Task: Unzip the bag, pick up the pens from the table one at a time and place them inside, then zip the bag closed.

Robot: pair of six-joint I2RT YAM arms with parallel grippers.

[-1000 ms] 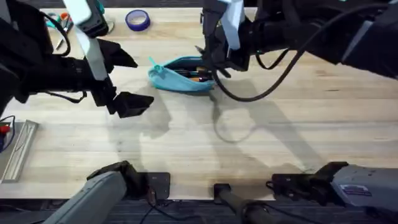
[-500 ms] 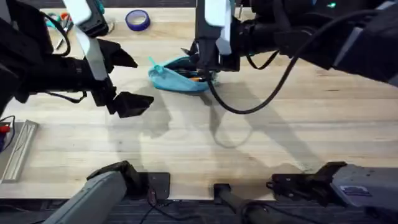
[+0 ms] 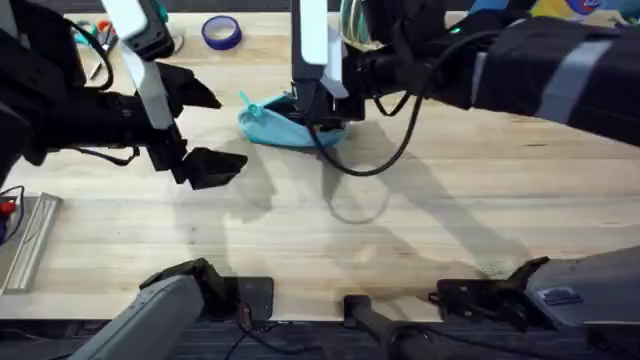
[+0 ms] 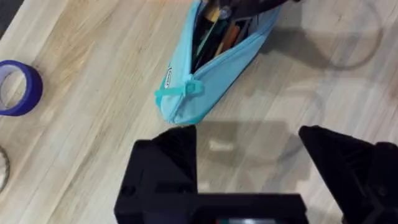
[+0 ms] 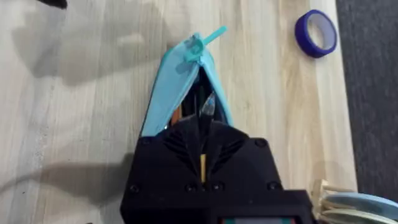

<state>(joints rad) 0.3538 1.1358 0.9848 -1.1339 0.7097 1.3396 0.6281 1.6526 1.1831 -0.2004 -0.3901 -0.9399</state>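
The left gripper (image 3: pixel 205 125) hangs with its fingers spread and empty, just left of the turquoise pencil pouch (image 3: pixel 272 124), whose tab end (image 4: pixel 180 92) points toward it. The pouch lies on the table (image 3: pixel 420 220) gaping open with pens (image 4: pixel 217 34) inside, its long axis running left to right. The right gripper (image 3: pixel 318 108) sits directly over its far end, fingers pressed together on something thin I cannot identify, leaving the left the nearer arm for the zipper pull.
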